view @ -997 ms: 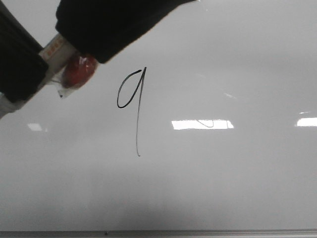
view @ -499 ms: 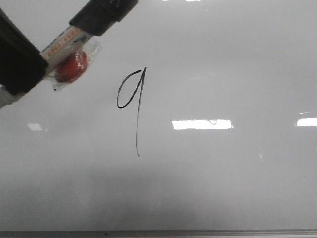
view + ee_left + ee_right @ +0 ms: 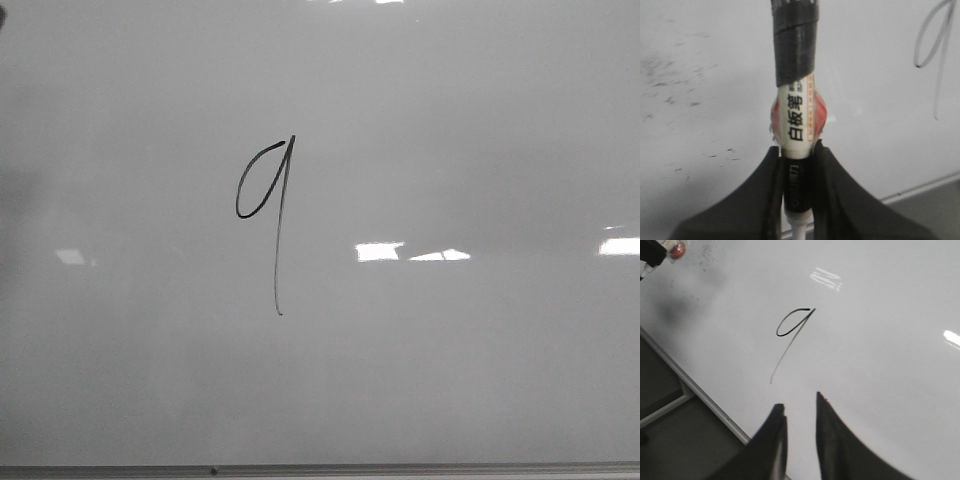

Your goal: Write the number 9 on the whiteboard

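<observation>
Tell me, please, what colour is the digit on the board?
Black, clearest in the front view: the 9 on the whiteboard.

White marker pen (image 3: 796, 117) with black cap and Chinese lettering, red object (image 3: 819, 111) behind its barrel

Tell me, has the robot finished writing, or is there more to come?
The writing looks done: the number 9 stands complete on the whiteboard, loop and tail. The left gripper holds the marker, cap on; the right gripper is empty. Probably nothing is left.
</observation>
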